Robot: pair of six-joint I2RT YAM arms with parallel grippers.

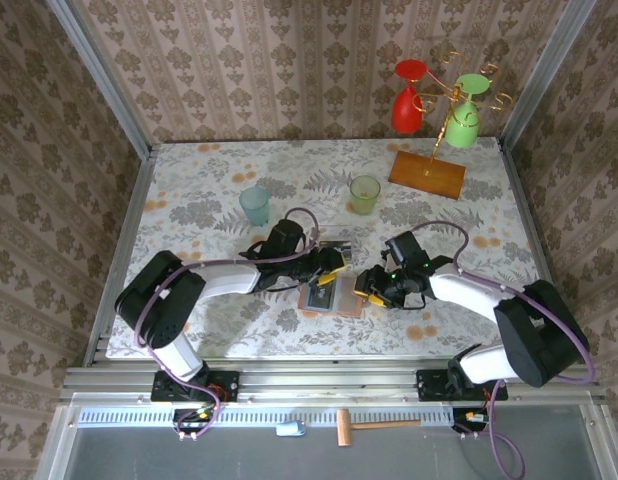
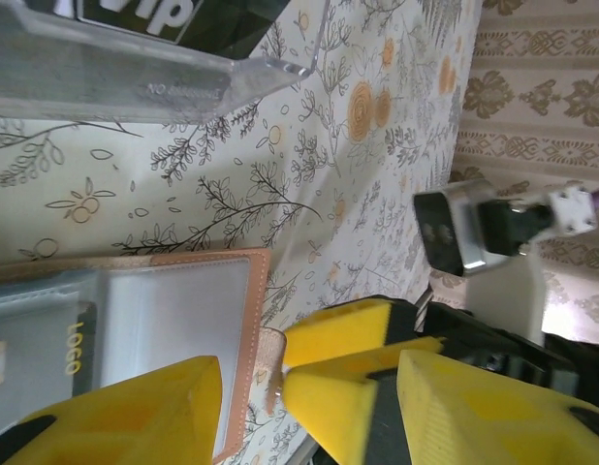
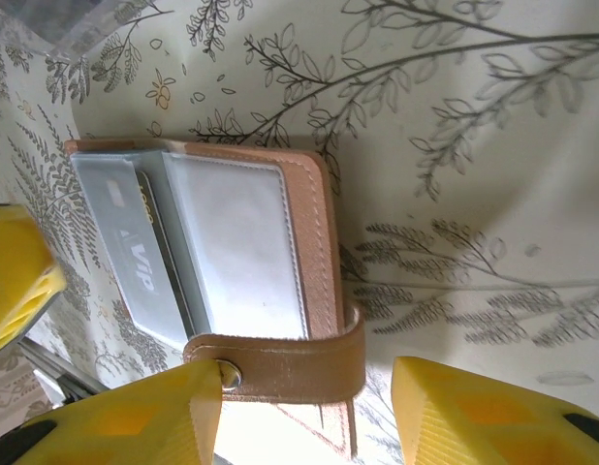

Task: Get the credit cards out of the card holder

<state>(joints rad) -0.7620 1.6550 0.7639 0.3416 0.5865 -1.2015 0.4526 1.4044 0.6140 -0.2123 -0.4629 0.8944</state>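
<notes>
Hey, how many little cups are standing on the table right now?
2. A teal cup stands left of centre on the table; a green cup stands to its right, nearer the orange stand base. None looks hidden.

card holder (image 2: 173, 325): lower left of the left wrist view, cut off by the left edge
credit cards (image 3: 144, 257): in the right wrist view, one dark strip shows from under the clear pocket; number unclear
clear tray (image 2: 135, 82): upper left, cut by the top edge, blurred

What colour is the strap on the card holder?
Brown, darker than the card holder border; the strap shows best in the right wrist view.
</notes>
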